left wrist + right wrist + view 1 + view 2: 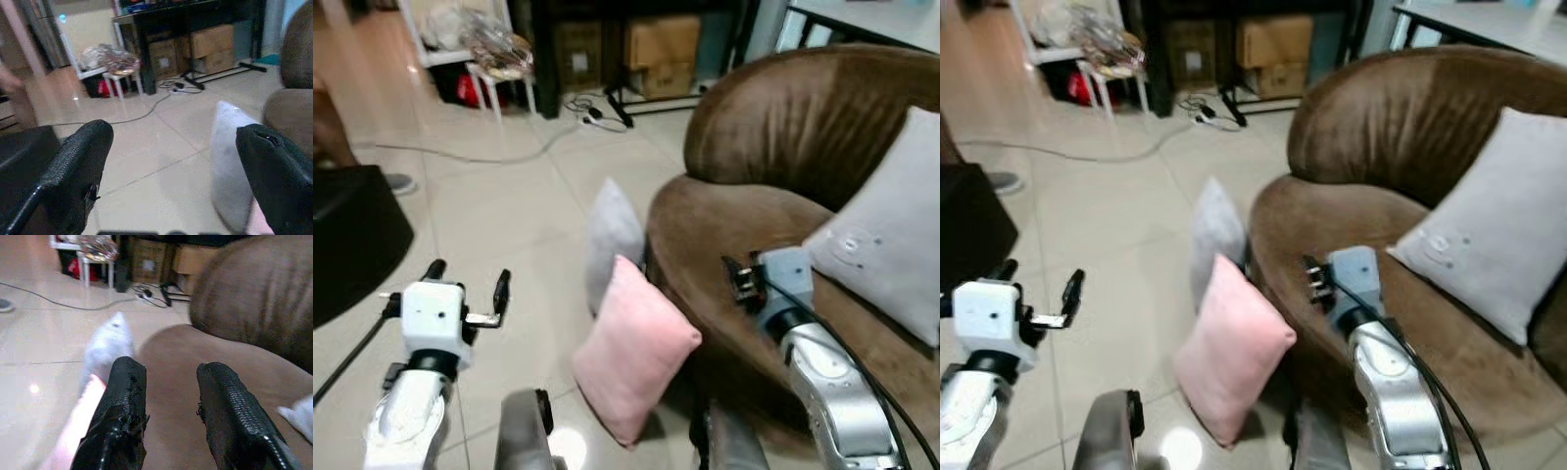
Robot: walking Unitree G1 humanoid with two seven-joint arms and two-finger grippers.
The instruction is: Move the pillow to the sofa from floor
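**Pillows on floor against sofa front; both grippers empty**

We note a pink pillow [631, 348] standing on edge on the tiled floor [499, 215], tilted, leaning against the front of the brown sofa [783, 147]. It looks soft and plump, corners slightly blurred. A grey pillow [610, 240] stands upright just behind it, also against the sofa front. A larger grey cushion [891, 230] rests on the sofa seat against the backrest.

Left gripper [470, 284] hovers over bare floor, well apart from the pillows, fingers spread wide. Right gripper [736, 277] hangs above the sofa seat edge, fingers apart, holding nothing.

The left wrist view adds a dark table with cardboard boxes [210, 41] beneath. The right wrist view shows a cable [58, 301] trailing across the tiles.
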